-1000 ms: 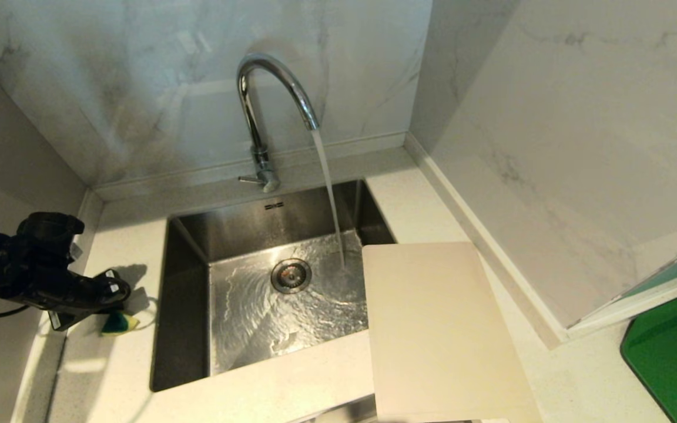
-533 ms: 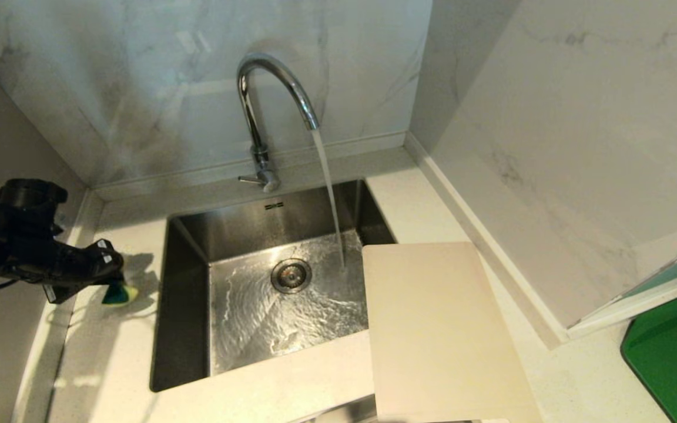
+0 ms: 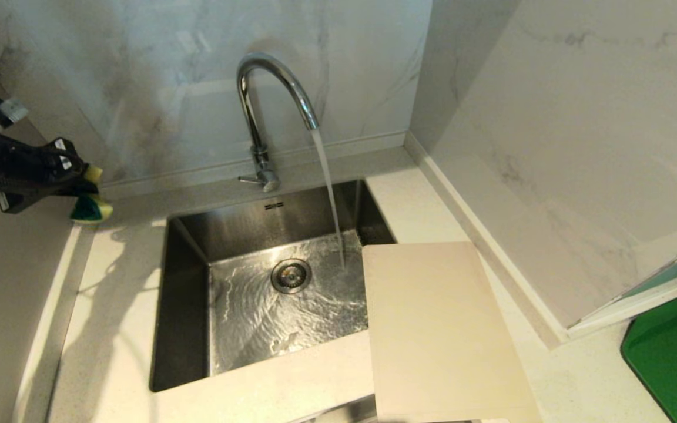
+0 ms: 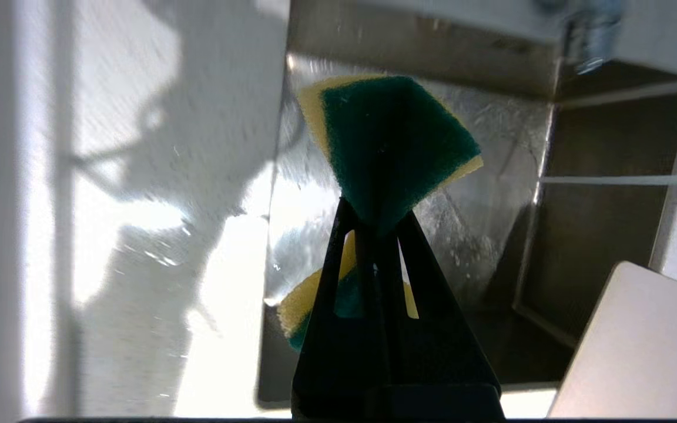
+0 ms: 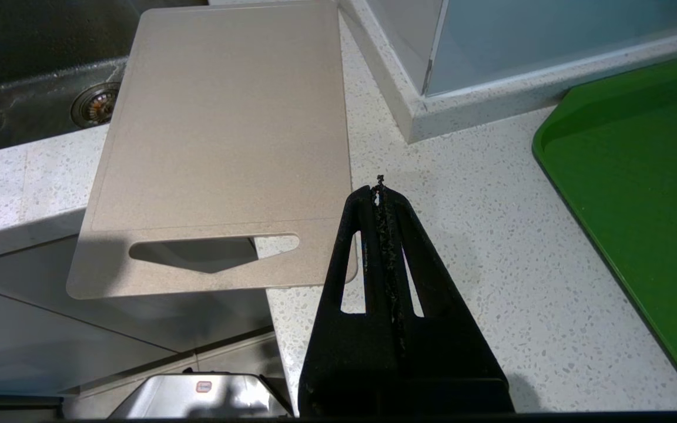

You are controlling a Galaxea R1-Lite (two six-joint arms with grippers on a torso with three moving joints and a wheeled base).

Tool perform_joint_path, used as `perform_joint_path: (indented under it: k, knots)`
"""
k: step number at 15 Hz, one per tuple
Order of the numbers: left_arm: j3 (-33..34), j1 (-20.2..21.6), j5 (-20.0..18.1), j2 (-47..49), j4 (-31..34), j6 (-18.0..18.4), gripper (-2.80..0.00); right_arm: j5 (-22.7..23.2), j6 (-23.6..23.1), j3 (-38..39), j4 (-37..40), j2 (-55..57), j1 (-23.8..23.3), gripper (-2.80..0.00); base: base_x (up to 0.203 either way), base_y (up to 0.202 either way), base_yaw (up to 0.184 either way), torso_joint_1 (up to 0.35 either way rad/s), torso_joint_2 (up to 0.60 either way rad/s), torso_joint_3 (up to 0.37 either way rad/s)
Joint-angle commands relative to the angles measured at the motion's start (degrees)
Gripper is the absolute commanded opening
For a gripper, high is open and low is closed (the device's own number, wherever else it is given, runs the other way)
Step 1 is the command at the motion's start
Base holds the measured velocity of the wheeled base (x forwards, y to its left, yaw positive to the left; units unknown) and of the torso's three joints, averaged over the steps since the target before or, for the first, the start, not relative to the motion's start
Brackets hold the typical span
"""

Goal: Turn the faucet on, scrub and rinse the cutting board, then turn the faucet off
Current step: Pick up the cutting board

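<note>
The cutting board (image 3: 441,329) lies flat on the counter (image 3: 115,364) right of the sink (image 3: 268,305), its far left corner overhanging the basin; the long axis runs front to back, the handle slot toward the robot. The faucet (image 3: 268,94) is running, so scrubbing, rinsing and shutoff remain. The left gripper (image 3: 83,188) hangs far left, pinching a green-yellow sponge (image 4: 388,147); the right gripper (image 5: 379,194), pressed together, is parked near the board
</note>
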Motion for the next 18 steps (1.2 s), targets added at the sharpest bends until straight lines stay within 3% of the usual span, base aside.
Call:
perform_joint_path:
  k: [1, 8, 14, 18]
  knots:
    - [-3.43, -0.44, 1.30, -4.25, 1.23, 2.00, -2.80, 0.00, -0.02, 0.00, -0.07, 0.00, 0.01, -2.80, 0.000, 0.000, 0.000, 0.000, 0.00, 0.000]
    - [-5.37, -0.43, 1.59, -19.20, -0.41, 9.93, -2.80, 0.00, -0.02, 0.00, 0.01, 0.00, 0.01, -2.80, 0.000, 0.000, 0.000, 0.000, 0.00, 0.000]
    - [-3.49, -0.22, 1.46, -28.29, -0.41, 10.56, -2.80, 0.00, -0.02, 0.00, 0.01, 0.00, 0.01, -2.80, 0.000, 0.000, 0.000, 0.000, 0.00, 0.000]
    - [5.17, -0.35, 1.01, -39.60, -0.48, 11.43, -2.80, 0.00, 0.00, 0.00, 0.00, 0.00, 0.01, -2.80, 0.000, 0.000, 0.000, 0.000, 0.00, 0.000]
